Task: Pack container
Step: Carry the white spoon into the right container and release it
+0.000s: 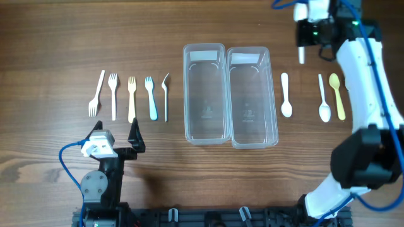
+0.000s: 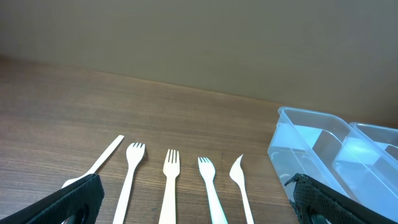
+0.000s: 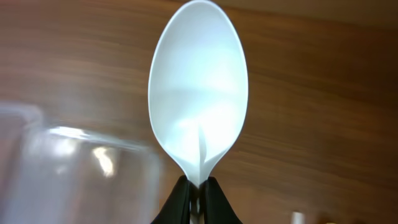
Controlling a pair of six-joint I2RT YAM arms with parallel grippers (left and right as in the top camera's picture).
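Clear plastic containers, two in number, stand touching side by side at the middle of the wooden table (image 1: pixel 57 38): the left container (image 1: pixel 204 94) and the right container (image 1: pixel 252 98), both open-topped.

The right gripper (image 3: pixel 198 198) is clamped on the neck of a white plastic spoon (image 3: pixel 198 87). It holds the spoon above the table, beyond the far right corner of the right container.

Right of the containers lie a white spoon (image 1: pixel 286 94), a second white spoon (image 1: pixel 323 98) and a yellow spoon (image 1: pixel 338 96).

Left of them five pieces lie in a row: an angled white fork (image 1: pixel 96 93), a straight white fork (image 1: pixel 113 96), a cream fork (image 1: pixel 131 99), a pale blue fork (image 1: pixel 151 98) and a white fork lying on its side.

The left gripper (image 1: pixel 116 130) sits nearer the table edge than that row, its fingers spread apart and gripping nothing.
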